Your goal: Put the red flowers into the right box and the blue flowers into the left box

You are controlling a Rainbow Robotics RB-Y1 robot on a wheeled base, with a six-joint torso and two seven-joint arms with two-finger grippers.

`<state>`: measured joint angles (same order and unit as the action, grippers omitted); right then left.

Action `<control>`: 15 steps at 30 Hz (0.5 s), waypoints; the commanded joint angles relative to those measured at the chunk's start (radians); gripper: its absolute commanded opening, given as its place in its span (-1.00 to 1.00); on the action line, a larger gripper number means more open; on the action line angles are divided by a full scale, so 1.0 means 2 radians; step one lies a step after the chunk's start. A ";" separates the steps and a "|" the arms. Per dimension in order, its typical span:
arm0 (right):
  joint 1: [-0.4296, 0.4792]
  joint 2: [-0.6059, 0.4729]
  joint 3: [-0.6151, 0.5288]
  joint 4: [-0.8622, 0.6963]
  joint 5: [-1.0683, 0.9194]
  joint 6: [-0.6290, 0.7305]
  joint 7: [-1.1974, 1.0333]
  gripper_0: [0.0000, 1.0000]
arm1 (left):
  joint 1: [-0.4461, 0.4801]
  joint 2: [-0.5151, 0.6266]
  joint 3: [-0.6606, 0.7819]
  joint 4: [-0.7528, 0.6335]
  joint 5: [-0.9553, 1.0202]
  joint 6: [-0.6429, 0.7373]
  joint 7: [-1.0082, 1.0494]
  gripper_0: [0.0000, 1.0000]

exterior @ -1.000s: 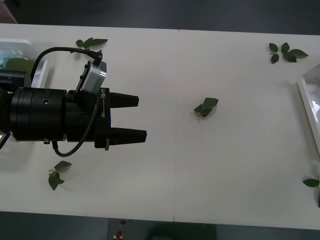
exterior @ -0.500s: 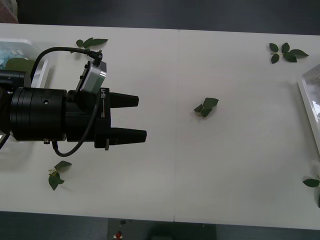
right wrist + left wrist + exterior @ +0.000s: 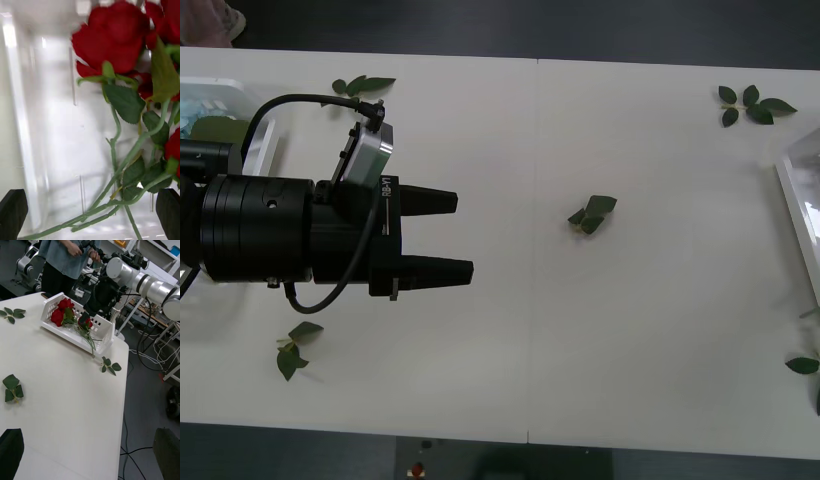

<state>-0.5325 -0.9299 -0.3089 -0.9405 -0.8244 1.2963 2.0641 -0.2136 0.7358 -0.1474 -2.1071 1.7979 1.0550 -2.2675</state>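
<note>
Red flowers (image 3: 112,41) lie inside the right box (image 3: 103,330), blooms at one end and green stems trailing out over its rim at the other. Right pincer (image 3: 90,210) hangs directly above that box, its black fingers spread wide with nothing between them. Left pincer (image 3: 442,235) is stretched level over the left half of the table (image 3: 660,300), fingers parted and empty. Left box (image 3: 255,125) sits at the table's far left edge, mostly hidden behind the left arm; pale blue flowers (image 3: 202,108) and a green leaf show inside it. Loose leaf sprigs (image 3: 591,214) are scattered about the table.
</note>
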 commanded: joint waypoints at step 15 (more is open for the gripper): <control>-0.009 -0.004 -0.037 -0.223 -0.105 0.160 0.182 1.00 | -0.015 0.003 0.004 -0.015 0.002 0.002 0.013 1.00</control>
<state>-0.5325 -0.9299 -0.3836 -1.3474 -0.9779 1.6072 2.3438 -0.2136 0.7358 -0.1474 -2.1071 1.7979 1.0550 -2.2675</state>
